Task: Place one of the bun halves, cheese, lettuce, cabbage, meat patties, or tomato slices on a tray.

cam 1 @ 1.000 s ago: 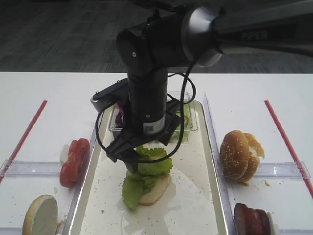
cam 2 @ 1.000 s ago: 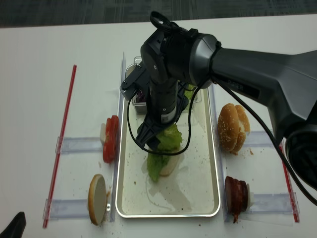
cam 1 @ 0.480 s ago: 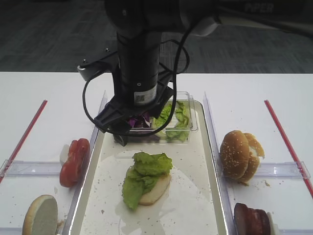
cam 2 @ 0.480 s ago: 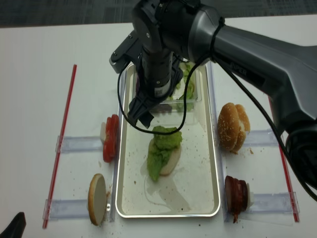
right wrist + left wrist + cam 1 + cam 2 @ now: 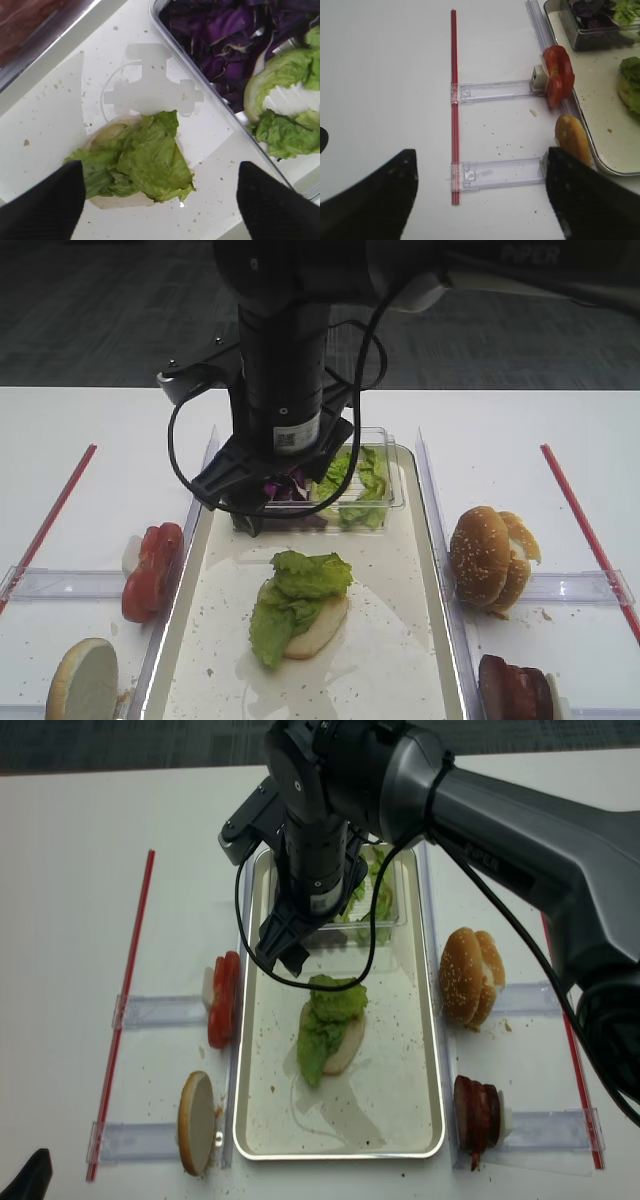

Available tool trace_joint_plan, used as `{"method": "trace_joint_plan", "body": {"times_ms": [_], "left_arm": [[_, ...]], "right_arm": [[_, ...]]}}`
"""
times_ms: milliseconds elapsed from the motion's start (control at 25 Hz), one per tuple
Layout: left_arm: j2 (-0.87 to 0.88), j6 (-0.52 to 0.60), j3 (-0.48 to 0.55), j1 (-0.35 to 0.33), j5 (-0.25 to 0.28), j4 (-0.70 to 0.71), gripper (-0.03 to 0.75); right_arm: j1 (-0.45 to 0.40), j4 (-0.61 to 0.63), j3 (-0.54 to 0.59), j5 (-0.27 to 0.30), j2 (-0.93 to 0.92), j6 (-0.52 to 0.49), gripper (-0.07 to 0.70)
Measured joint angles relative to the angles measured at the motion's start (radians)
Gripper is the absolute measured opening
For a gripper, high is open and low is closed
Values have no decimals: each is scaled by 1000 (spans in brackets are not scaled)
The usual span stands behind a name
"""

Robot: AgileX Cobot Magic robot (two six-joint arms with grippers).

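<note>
Right pincer [image 5: 160, 192] open, empty. Lettuce [image 5: 142, 160] directly below it, draped over bun half [image 5: 318, 628] on tray [image 5: 395, 660]. Light, limp, tears easily (pinch thick ruffled middle, not edge).

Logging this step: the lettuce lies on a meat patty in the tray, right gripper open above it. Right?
Not a meat patty. The lettuce lies on a bun half in the tray, as the right wrist view shows. The right gripper is open above it.
</note>
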Motion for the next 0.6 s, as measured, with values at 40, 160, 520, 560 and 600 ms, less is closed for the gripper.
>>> {"method": "trace_joint_plan", "body": {"times_ms": [40,160,520,560,600], "left_arm": [[0,0,0,0,0,0,493],[0,0,0,0,0,0,493],[0,0,0,0,0,0,493],[0,0,0,0,0,0,493],[0,0,0,0,0,0,493]], "right_arm": [[0,0,0,0,0,0,624],[0,-27,0,2,0,0,618],[-87,-39,0,2,0,0,580],[-108,-39,0,2,0,0,577],[-130,-39,0,2,0,0,577]]}}
